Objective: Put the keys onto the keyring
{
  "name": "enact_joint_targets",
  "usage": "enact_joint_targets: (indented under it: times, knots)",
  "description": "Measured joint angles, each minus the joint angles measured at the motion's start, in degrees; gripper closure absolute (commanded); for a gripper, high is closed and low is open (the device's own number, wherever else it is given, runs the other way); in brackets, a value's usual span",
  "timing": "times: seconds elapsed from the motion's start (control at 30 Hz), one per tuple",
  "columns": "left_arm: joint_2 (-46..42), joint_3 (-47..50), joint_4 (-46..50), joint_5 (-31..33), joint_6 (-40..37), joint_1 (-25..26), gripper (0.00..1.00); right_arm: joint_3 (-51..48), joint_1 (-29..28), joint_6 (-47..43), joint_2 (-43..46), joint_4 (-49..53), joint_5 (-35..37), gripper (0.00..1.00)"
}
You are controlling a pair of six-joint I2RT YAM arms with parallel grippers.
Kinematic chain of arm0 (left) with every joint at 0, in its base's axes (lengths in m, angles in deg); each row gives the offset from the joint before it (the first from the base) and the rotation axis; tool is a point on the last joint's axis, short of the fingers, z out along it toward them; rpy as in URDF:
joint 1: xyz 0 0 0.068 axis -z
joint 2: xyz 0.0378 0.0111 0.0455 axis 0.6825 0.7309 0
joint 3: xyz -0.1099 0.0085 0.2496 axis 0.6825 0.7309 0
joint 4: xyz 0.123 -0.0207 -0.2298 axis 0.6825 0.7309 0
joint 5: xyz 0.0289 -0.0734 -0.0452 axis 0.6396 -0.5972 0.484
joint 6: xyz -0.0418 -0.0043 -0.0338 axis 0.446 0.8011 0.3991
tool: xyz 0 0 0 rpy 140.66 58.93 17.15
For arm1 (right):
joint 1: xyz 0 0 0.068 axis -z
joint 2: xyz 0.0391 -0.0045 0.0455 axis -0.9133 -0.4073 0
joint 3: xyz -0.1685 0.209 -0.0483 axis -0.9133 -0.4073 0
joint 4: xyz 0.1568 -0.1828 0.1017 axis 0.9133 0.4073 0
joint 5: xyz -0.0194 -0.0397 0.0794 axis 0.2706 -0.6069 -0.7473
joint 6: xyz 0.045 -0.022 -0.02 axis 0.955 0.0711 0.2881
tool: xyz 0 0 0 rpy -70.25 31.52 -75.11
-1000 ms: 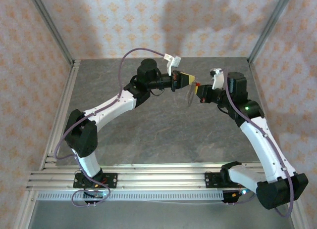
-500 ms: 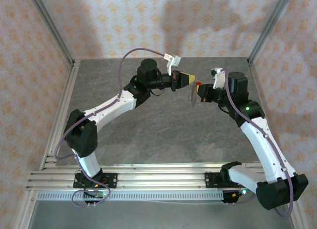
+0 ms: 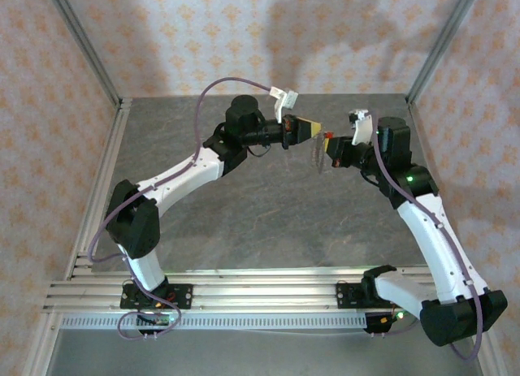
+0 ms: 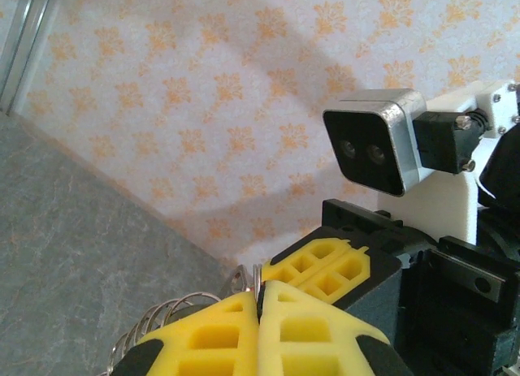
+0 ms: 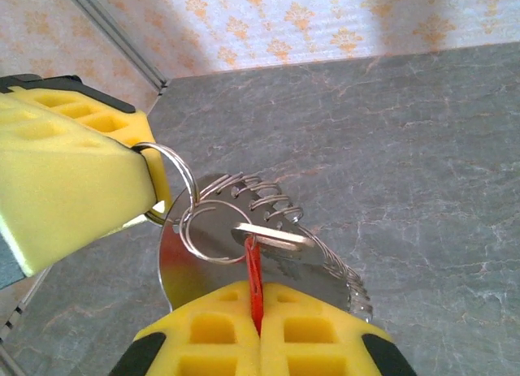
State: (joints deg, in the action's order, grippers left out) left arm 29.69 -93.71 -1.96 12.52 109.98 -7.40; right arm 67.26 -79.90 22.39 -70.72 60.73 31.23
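In the right wrist view my right gripper (image 5: 258, 301) is shut on the red head of the key (image 5: 254, 280). The key's silver blade (image 5: 275, 236) lies across the keyring (image 5: 188, 266), a shiny oval plate fringed with several small wire rings. The blade's tip overlaps one wire ring (image 5: 205, 230); whether it is threaded I cannot tell. My left gripper (image 5: 149, 171) is shut on the keyring's larger ring (image 5: 180, 171). From above, left gripper (image 3: 310, 129) and right gripper (image 3: 328, 145) meet over the keyring (image 3: 318, 154). In the left wrist view the left gripper (image 4: 258, 301) pinches a thin metal edge.
Both arms reach to the back middle of the grey table (image 3: 260, 222), with the keyring held in the air. Patterned walls (image 3: 244, 35) and metal frame posts (image 3: 89, 59) enclose the table. The right wrist camera (image 4: 375, 140) sits close in front of the left gripper.
The right gripper has shifted slightly right and back with the key. The keyring between the grippers has turned more edge-on in the top view. The left arm has stayed put.
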Motion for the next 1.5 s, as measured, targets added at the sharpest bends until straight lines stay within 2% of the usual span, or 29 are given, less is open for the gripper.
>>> enact_joint_targets:
  times: [0.73,1.13,1.5]
  knots:
    - [0.87,-2.12,1.88,-0.11,-2.54,1.14,1.0,1.77,0.13,0.04,-2.27,0.55,-0.48,1.0]
    - [0.87,-2.34,3.48,0.07,-4.07,1.14,1.0,-0.68,0.48,0.04,1.9,1.49,1.79,1.0]
    - [0.85,-2.34,5.7,-0.31,-6.01,1.14,1.0,-1.18,0.48,-0.96,2.29,1.55,2.54,1.0]
